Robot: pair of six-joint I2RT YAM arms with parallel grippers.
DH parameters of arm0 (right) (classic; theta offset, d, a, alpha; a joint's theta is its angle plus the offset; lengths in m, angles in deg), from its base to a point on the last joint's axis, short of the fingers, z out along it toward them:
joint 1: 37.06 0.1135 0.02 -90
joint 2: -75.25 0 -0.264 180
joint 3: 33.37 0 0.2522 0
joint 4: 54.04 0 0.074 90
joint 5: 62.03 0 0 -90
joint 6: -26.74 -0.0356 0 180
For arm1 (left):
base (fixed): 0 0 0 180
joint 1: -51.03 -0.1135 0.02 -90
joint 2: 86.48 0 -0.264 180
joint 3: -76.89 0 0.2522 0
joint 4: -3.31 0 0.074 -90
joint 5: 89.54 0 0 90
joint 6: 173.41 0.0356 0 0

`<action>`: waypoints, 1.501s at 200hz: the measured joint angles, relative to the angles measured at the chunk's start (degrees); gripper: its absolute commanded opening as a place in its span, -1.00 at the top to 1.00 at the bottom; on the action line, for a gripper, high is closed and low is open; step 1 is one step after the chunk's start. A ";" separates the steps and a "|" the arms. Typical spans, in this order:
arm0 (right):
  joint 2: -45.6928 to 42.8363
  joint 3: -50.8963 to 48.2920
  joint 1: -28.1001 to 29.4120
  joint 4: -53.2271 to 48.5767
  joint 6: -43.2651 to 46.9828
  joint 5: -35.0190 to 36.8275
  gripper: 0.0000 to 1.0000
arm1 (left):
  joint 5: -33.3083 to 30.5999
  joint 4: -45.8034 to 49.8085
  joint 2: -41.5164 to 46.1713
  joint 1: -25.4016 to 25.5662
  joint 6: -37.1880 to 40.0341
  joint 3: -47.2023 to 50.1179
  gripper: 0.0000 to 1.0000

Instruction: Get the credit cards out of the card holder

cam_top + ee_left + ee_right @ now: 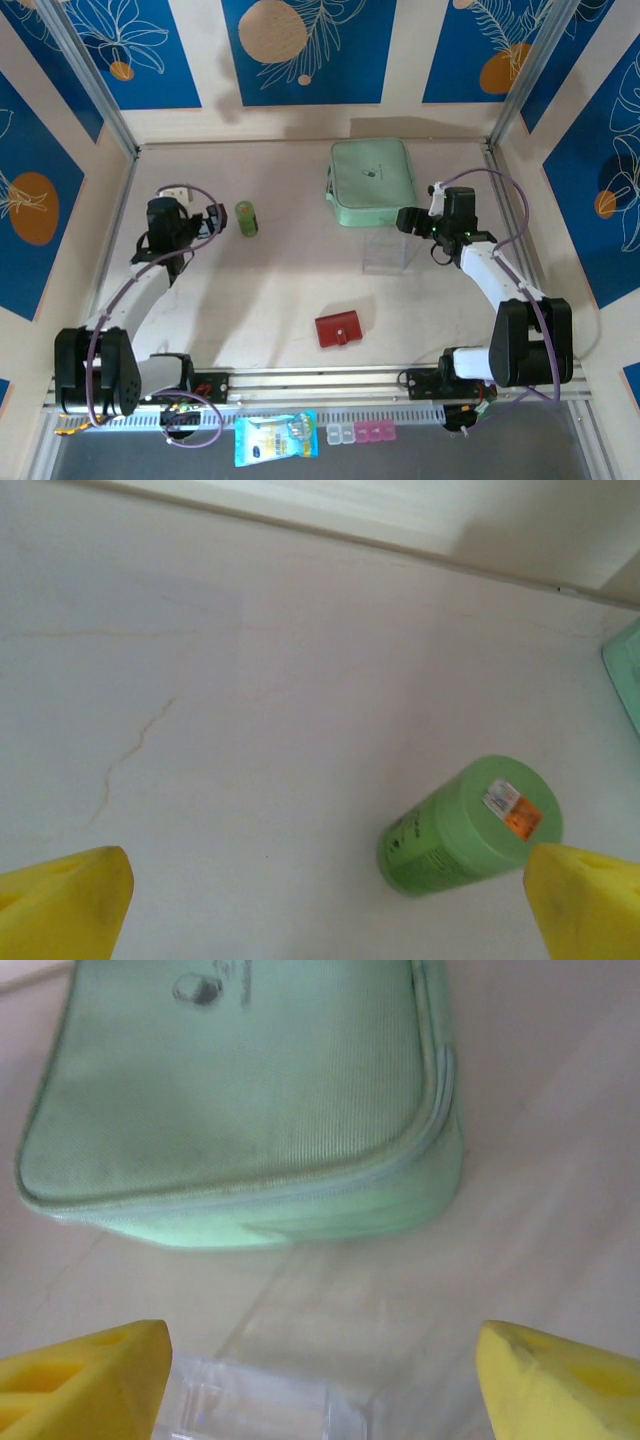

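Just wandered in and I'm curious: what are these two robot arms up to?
Nothing is being held right now. The left gripper hangs open beside a green bottle. The right gripper is open over a clear box next to a mint pouch. The red wallet lies shut near the front of the table, untouched.

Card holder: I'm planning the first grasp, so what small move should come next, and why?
Probably bring the right tool toward the card holder: it lies closed and untouched, while that tool hangs open farther back, by the clear box.
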 measured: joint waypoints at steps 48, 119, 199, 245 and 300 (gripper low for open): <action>0.00 3.74 3.72 -15.04 -2.03 3.67 -0.25 | 0.79 23.78 0.42 0.00 -0.31 -15.19 -1.00; 4.17 4.50 5.51 -22.12 -3.43 5.70 0.20 | 2.60 31.23 -0.59 0.00 5.60 -15.23 -1.00; 12.09 7.50 6.62 -21.92 -4.48 6.75 0.42 | 2.67 32.09 -1.20 0.00 6.51 -15.10 -1.00; 13.97 7.58 7.50 -21.88 -4.48 7.56 0.55 | 2.62 32.15 -1.20 0.00 6.71 -15.04 -1.00; 13.99 8.13 9.22 -22.25 -4.74 9.86 0.66 | 2.62 32.28 -1.20 0.00 6.73 -15.04 -1.00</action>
